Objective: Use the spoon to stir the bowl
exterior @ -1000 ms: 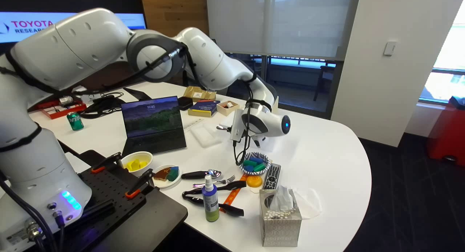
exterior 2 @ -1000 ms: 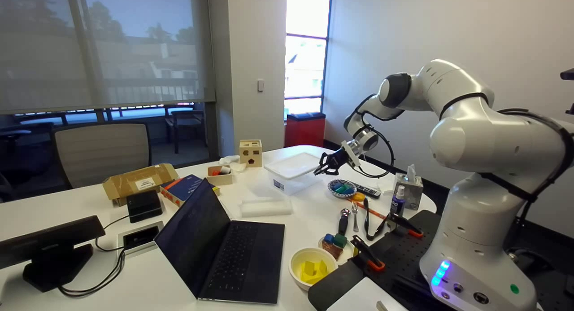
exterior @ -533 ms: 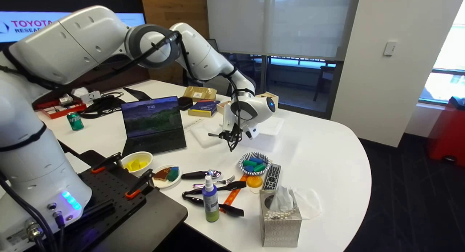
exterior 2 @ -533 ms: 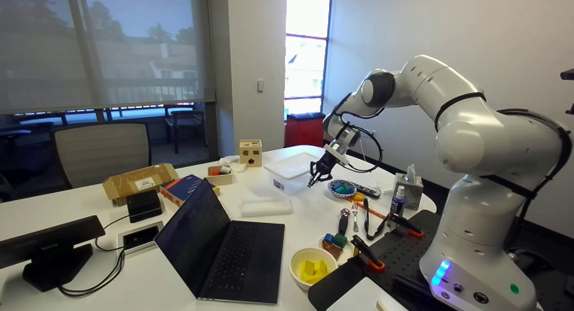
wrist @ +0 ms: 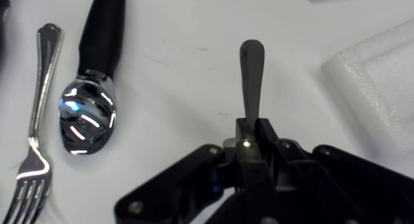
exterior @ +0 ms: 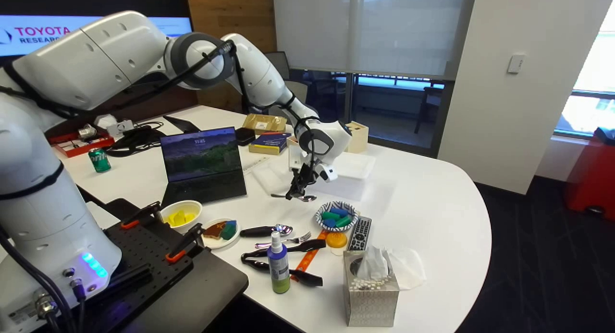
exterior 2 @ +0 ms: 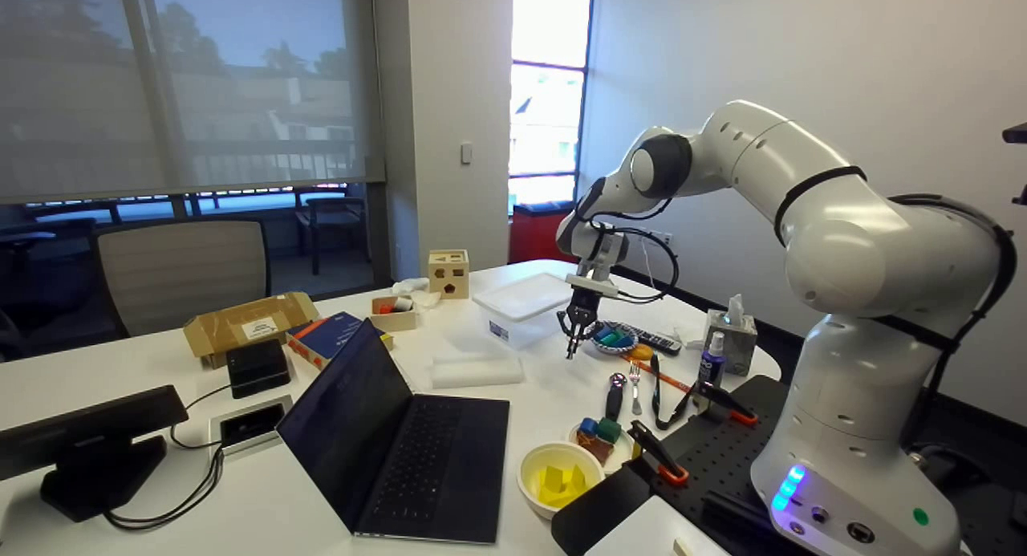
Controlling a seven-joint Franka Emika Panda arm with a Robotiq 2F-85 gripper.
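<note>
My gripper (exterior: 293,195) is shut on the spoon (exterior: 308,198), which lies roughly level across the fingertips a little above the table, not touching it. In the wrist view the spoon's grey handle (wrist: 252,69) sticks out past the fingertips (wrist: 253,125); its head is hidden there. The gripper also shows in an exterior view (exterior 2: 571,352), pointing down. The bowl (exterior: 319,224), small, round and patterned blue and white, holds blue and green pieces; it also shows in an exterior view (exterior 2: 595,346). The gripper is beside the bowl, apart from it, on the laptop side.
A clear lidded bin (exterior 2: 521,307) stands behind the gripper. White foam (wrist: 381,88) lies near it. A scoop (wrist: 102,33), a fork (wrist: 45,75), tongs (exterior: 307,245), a remote (exterior: 360,233), a spray bottle (exterior: 278,265), a tissue box (exterior: 371,299) and a laptop (exterior: 204,165) are around.
My gripper has moved from over by the bowl toward the laptop side and down, turning to point more straight down. The spoon moved with it, lower now. The bowl stays put.
</note>
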